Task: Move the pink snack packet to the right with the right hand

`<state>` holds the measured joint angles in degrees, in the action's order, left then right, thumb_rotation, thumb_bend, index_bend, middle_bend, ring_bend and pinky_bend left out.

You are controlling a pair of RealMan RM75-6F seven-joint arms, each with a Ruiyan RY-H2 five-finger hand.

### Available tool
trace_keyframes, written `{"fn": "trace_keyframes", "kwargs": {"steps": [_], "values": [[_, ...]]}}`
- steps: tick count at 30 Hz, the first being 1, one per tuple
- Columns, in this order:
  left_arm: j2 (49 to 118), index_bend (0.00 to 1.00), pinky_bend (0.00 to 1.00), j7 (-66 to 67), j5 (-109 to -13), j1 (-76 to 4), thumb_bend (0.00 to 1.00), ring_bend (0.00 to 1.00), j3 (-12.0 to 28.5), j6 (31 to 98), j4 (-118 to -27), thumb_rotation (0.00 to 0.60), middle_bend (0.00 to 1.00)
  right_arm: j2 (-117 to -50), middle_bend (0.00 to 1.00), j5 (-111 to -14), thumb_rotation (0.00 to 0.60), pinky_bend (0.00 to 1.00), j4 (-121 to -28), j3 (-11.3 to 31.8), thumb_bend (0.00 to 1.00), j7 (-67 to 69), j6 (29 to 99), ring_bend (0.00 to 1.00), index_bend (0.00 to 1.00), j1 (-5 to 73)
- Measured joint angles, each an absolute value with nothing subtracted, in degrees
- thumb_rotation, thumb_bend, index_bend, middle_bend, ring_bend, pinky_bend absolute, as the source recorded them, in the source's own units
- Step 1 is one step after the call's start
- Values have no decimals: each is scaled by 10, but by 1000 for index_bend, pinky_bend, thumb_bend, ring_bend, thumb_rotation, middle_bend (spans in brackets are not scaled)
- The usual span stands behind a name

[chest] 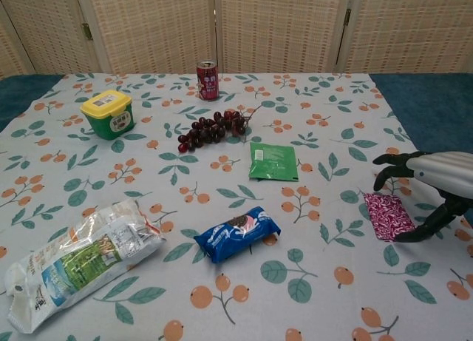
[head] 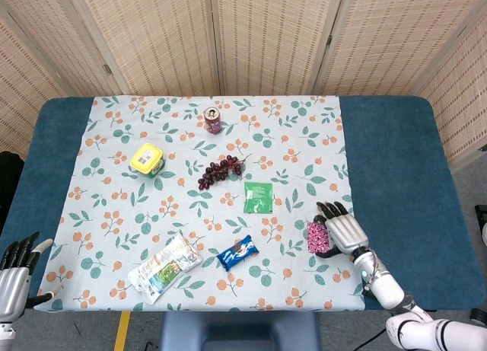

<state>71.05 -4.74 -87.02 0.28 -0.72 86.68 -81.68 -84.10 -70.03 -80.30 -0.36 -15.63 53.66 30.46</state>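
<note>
Pink snack packet [chest: 389, 215]: flat, rectangular, magenta with a fine pale pattern; lies on the table [chest: 325, 282], right of the green sachet [chest: 273, 160]. Right hand [chest: 429, 180] arched over it, fingers [chest: 385, 177] open around it.

The pink packet [head: 317, 237] [chest: 389, 216] is a small patterned magenta pouch, lying flat on the floral cloth near its 4 o'clock corner, long side running near to far.

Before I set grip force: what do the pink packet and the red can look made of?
Pink snack packet: thin glossy plastic or foil film, lying flat, patterned, probably flexible. Red can: looks like metal, with a silvery rim and printed sleeve.
</note>
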Motion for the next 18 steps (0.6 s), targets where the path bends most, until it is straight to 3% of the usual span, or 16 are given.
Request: {"fn": "trace_keyframes", "kwargs": {"steps": [11, 18], "values": [[708, 182, 0, -49, -871, 1, 238, 67, -4, 869, -818, 600, 69, -815, 60, -714, 406, 0, -841, 6, 156, -143, 582, 0, 221, 285], [704, 182, 0, -46, -877, -3, 238, 67, 2, 877, -826, 600, 69, -750, 66, -755, 426, 0, -911, 1, 156, -139, 708, 0, 217, 225]]}}
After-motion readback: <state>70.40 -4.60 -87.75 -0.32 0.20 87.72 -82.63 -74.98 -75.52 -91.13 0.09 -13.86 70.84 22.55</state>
